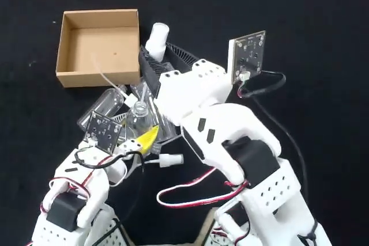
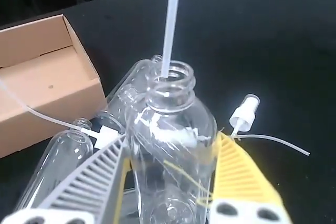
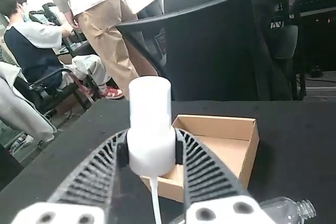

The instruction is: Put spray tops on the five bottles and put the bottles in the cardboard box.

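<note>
I have one clear bottle point(image 2: 173, 108) neck up in the left gripper point(image 2: 173, 140), whose grey and yellow fingers are closed on its body from either side. The dip tube point(image 2: 170, 19) of a white spray top point(image 3: 150, 103) comes down from above, its lower end just inside the rim of the bottle's mouth. The right gripper point(image 3: 150, 145) clamps that top at its collar, fingers pressed to both sides.

In the high view, the cardboard box point(image 1: 98, 47) stands open at 11 o'clock of the held bottle, its near wall close to the lying bottles point(image 1: 106, 105), which crowd in at 10 o'clock. A loose spray top point(image 1: 170, 159) lies at 5 o'clock, just beside the left gripper. The widest stretch of black table point(image 1: 328, 56) lies at 3 o'clock.

The left arm rises from 7 o'clock. The right arm reaches in from 5 o'clock, bent over the bottle, its wrist by the box's corner.
</note>
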{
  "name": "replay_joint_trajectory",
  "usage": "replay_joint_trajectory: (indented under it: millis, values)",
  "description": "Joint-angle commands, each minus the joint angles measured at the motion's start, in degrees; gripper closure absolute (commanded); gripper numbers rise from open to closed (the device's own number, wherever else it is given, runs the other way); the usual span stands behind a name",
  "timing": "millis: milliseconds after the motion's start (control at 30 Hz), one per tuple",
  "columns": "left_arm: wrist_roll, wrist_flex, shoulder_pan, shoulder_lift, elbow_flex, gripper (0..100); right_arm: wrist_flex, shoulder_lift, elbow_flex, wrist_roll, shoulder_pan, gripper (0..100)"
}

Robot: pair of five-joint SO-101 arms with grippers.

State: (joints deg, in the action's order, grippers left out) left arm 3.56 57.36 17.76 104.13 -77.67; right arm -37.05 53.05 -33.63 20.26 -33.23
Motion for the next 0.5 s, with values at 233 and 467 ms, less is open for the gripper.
replay_joint_trajectory:
  millis: [233,467]
  values:
    - [-0.8,-1.4,0.7,0.4,0.5,86,-4.0,1.5,-1.8,0.2,-4.9,98.7]
    - [-0.8,-1.4,0.4,0.4,0.5,86,-4.0,1.5,-5.4,0.1,-4.6,98.7]
